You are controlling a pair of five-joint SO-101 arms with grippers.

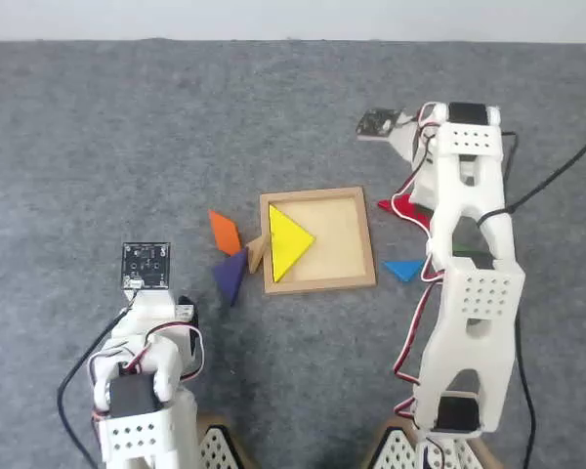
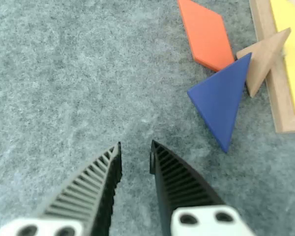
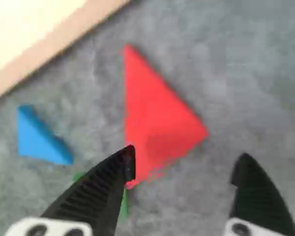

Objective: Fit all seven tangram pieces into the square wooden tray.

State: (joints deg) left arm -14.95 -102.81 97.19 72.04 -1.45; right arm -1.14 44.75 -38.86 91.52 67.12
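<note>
The square wooden tray (image 1: 363, 234) lies mid-table with a yellow triangle (image 1: 288, 241) inside. By its left edge lie an orange parallelogram (image 1: 225, 232), a dark blue triangle (image 1: 231, 276) and a tan triangle (image 1: 257, 252) leaning on the rim. A red triangle (image 3: 157, 123) lies on the carpet right of the tray, and my right gripper (image 3: 187, 156) hangs open just above it. A light blue triangle (image 3: 37, 140) lies nearby, and a green piece (image 3: 123, 202) peeks past one finger. My left gripper (image 2: 135, 145) hovers over bare carpet short of the dark blue triangle (image 2: 221, 98), holding nothing, its fingers a narrow gap apart.
Grey carpet covers the whole table (image 1: 98, 147). The right arm (image 1: 469, 244) stretches along the tray's right side and hides part of the red piece (image 1: 395, 208) and the green one. The left arm (image 1: 146, 352) sits at the near left.
</note>
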